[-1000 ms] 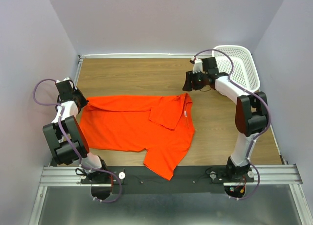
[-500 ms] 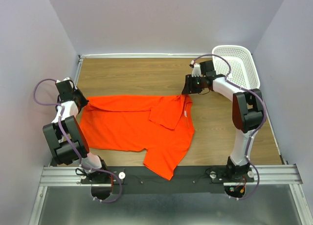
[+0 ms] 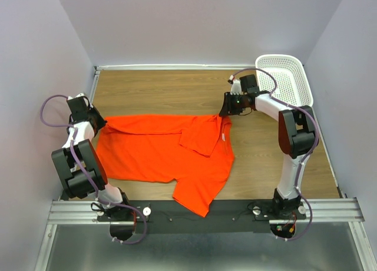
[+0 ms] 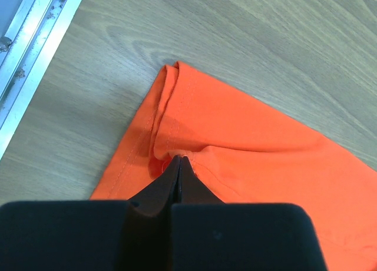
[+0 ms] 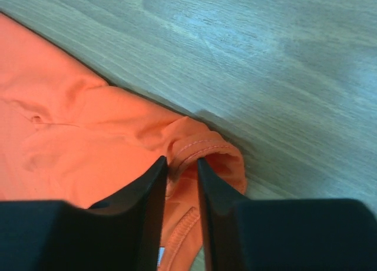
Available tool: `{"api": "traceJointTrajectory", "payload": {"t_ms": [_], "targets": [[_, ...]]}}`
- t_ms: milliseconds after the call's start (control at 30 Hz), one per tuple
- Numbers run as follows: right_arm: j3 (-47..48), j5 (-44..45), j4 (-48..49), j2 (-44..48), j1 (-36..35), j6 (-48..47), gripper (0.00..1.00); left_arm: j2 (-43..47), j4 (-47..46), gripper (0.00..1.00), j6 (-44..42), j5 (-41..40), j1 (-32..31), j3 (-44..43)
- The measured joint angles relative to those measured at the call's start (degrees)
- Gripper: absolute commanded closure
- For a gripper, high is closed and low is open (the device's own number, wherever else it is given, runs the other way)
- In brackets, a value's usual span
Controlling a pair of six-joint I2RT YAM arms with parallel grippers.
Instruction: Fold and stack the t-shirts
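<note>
Left gripper [image 4: 178, 160] was shut tight on the orange t-shirt [image 3: 159, 150], pinching its edge at 9 o'clock. Right gripper [image 5: 182, 163] sat at the shirt's 1 o'clock corner, its two fingers a little apart around the collar rim. They were closing but did not squeeze it yet. The shirt lay spread in the middle of the table [image 3: 165, 91], and its 6 o'clock corner reached over the near edge. Bare wood lay open at 12 o'clock, and a white basket [image 3: 288, 76] stood at 2 o'clock.
</note>
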State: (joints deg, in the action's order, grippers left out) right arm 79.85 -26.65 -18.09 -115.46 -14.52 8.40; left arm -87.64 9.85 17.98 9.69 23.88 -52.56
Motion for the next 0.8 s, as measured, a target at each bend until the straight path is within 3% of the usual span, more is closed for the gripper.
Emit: {"api": "traceJointTrajectory", "payload": {"t_ms": [233,800], "targets": [[0.0,-0.9,0.0,-0.1,0.0,0.6,0.99,0.0,0.0,1.0,0.0,0.0,0.0,0.0],[-0.9,-3.1,-0.1,-0.1,6.8,0.0,0.99,-6.2,-0.6,1.0,0.0,-4.7,-0.1,-4.7]]}}
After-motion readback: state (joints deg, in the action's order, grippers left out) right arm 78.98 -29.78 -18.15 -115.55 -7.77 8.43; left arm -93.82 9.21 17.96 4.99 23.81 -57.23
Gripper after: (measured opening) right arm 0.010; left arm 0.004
